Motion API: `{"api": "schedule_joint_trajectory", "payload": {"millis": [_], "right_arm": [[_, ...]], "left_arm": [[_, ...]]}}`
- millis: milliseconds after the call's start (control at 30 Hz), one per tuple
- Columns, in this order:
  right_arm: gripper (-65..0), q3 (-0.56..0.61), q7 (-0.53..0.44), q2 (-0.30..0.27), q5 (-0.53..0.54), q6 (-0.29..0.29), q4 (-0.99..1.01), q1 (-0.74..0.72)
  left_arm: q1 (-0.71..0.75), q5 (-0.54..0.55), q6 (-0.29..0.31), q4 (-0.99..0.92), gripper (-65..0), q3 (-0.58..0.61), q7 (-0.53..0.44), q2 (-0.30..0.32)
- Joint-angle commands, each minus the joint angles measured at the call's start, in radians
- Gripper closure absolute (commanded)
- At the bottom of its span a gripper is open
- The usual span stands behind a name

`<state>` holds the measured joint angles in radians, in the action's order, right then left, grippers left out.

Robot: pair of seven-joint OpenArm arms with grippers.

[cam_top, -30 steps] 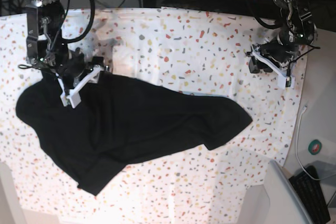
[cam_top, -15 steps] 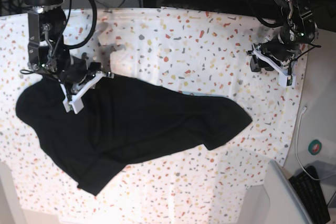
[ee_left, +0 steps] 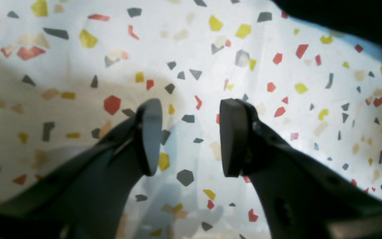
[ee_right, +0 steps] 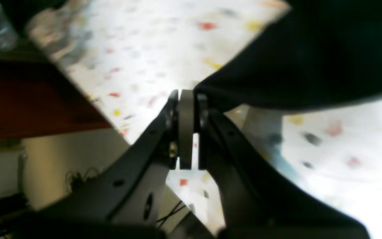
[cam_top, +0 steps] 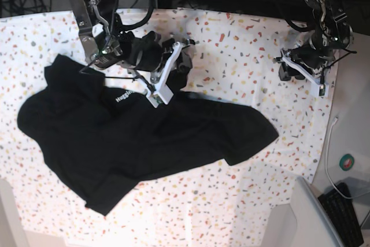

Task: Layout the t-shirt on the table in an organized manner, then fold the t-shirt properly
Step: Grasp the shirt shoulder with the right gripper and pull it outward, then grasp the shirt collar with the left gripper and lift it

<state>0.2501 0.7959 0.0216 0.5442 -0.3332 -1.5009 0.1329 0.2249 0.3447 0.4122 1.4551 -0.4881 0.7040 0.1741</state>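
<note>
Left wrist view: I see the speckled table [ee_left: 191, 49] below and part of the black shirt at the top right; the left gripper [ee_left: 191, 136] hangs above it with jaws spread, nothing between them.

Right wrist view: blurred table, floor beyond its edge. I read the right gripper [ee_right: 187, 127] as pressed together, pinching an edge of the shirt [ee_right: 310, 49].

Base view: the shirt [cam_top: 144, 143] lies crumpled across the table [cam_top: 231, 44]. The right gripper [cam_top: 159, 92] sits at the shirt's far edge; the left gripper [cam_top: 303, 73] is well apart from the shirt, near the table's edge.
</note>
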Motion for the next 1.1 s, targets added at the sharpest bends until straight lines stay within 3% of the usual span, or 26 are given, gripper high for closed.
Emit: {"api": "schedule_joint_trajectory", "payload": {"millis": [0, 133, 233, 300, 467, 567, 633, 733, 900, 1067], "right_arm": [[0.0, 0.019, -0.013, -0.001, 0.01, -0.004, -0.019, -0.04], [0.0, 0.11, 0.072, -0.007, 0.009, -0.004, -0.025, -0.092], [-22.4, 0.14, 0.141, -0.009, 0.012, -0.005, -0.05, -0.117], [-31.7, 0.137, 0.179, -0.01, 0.012, -0.011, -0.096, -0.117], [-32.6, 0.053, 0.184, -0.071, 0.012, -0.007, -0.274, -0.074], [-32.6, -0.094, 0.182, -0.098, 0.01, -0.007, -0.349, -0.039], [-32.7, -0.225, 0.182, -0.098, 0.01, -0.011, -0.364, -0.028], [-33.3, -0.417, 0.185, -0.101, 0.004, -0.014, -0.355, -0.028], [-33.3, -0.561, 0.184, -0.199, 0.012, -0.014, -0.313, -0.036], [-33.3, -0.682, 0.184, -0.217, 0.012, -0.014, -0.249, -0.036]], "left_arm": [[0.012, 0.011, 0.007, 0.023, -27.5, 0.002, -0.011, 0.008], [0.06, 0.012, 0.007, 0.052, -27.5, 0.012, -0.011, 0.0], [0.086, 0.012, 0.007, 0.092, -27.5, 0.012, -0.011, 0.0], [0.104, 0.011, 0.007, 0.141, -27.5, 0.012, -0.011, 0.003], [0.153, -0.002, 0.007, 0.276, -27.5, 0.088, -0.013, 0.005], [0.167, -0.02, 0.007, 0.344, -27.3, 0.193, -0.016, 0.006], [0.159, -0.114, 0.003, 0.379, -27.3, 0.312, -0.017, 0.011], [0.117, -0.361, 0.003, 0.407, -27.3, 0.527, -0.017, 0.005], [0.043, -0.686, 0.003, 0.402, -27.3, 0.846, -0.008, -0.068], [-0.068, -0.867, 0.003, 0.292, -27.5, 1.084, 0.168, -0.16]]}}
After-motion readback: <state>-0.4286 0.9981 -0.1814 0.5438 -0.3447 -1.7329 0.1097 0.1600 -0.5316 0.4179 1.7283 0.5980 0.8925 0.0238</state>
